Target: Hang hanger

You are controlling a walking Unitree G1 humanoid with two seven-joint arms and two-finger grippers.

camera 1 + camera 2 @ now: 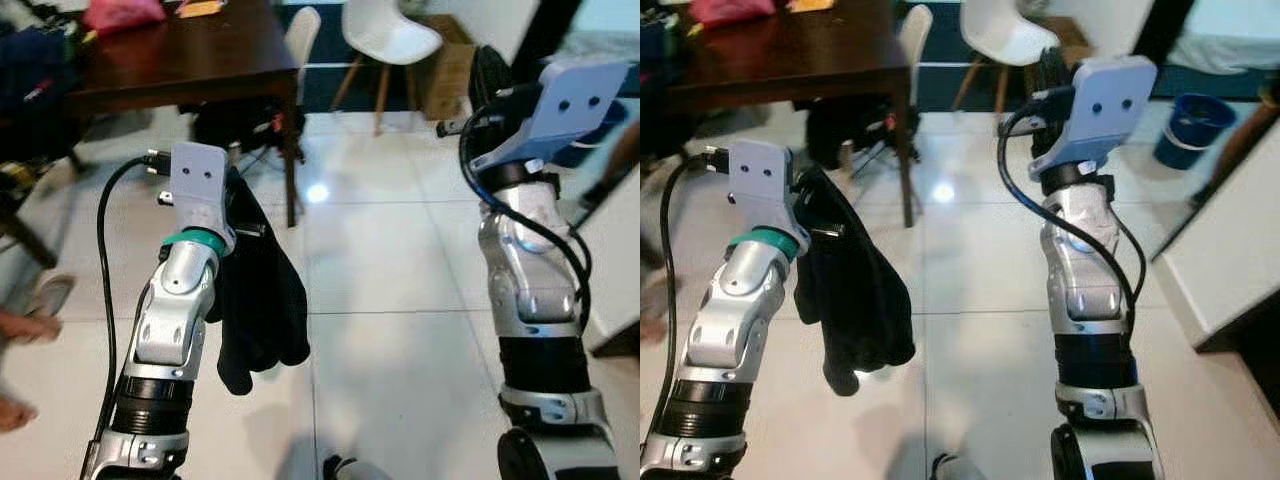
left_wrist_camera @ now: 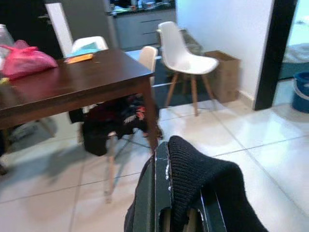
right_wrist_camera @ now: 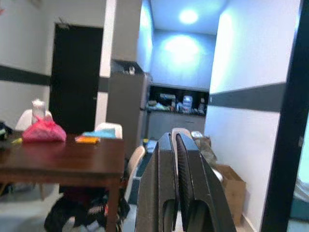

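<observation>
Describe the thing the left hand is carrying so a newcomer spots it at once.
Start at the dark wooden table on the robot's left, then drop to the raised left hand in front of it. The black knit garment is draped over that hand, hanging limp above the white tiled floor; the right hand holds nothing.

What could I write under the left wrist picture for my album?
The left claw holds a black cloth near a brown table and white chair.

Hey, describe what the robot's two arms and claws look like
Both arms are silver jointed metal with black bands low down. The left arm has a teal ring at the wrist, a pale grey camera plate and a black cable. The right arm carries a bluish plate and looped black cables. Each claw has long black fingers.
</observation>
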